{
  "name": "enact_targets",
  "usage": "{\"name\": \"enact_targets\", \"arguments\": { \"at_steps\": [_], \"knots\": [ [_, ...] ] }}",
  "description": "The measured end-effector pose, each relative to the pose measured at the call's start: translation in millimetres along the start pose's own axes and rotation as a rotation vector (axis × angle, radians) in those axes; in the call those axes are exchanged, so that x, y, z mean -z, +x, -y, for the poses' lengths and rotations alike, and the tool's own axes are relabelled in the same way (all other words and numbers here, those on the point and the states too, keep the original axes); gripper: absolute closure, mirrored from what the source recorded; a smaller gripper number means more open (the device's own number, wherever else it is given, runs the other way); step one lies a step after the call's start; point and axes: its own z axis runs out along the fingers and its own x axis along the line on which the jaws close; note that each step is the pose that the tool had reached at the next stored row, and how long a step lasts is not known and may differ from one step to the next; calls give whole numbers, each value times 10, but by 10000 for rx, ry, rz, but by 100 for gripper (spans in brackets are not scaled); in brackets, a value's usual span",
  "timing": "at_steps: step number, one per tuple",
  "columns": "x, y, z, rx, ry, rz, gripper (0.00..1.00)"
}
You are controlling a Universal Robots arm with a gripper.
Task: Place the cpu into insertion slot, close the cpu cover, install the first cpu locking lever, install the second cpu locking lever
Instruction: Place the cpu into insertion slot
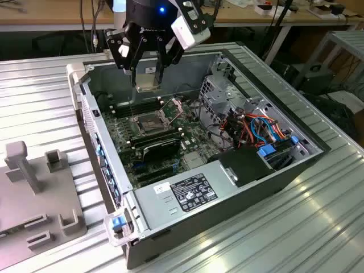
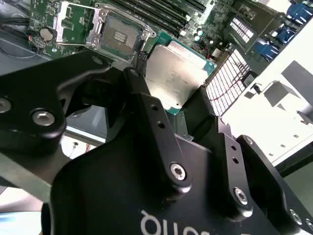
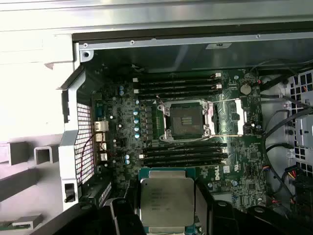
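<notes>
gripper point(image 1: 149, 73) clamped on the chip point(image 1: 149, 83), in the air near the socket point(image 1: 149, 121)
chip lies flat in the grip, clear of the bare socket; the cover point(image 3: 234, 117) is swung open beside the socket.

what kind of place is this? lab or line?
Probably a robotics lab bench: an open computer case on a ribbed metal table, wooden workbenches with dangling cables behind, and the gripper holding the cpu over the motherboard.
</notes>
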Motion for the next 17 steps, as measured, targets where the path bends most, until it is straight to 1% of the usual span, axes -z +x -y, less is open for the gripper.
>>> {"name": "enact_targets", "arguments": {
  "at_steps": [5,17],
  "knots": [
    [0,-1,0,-1,1,-1,45],
    [-2,-61,-19,1,0,-1,45]
  ]
}}
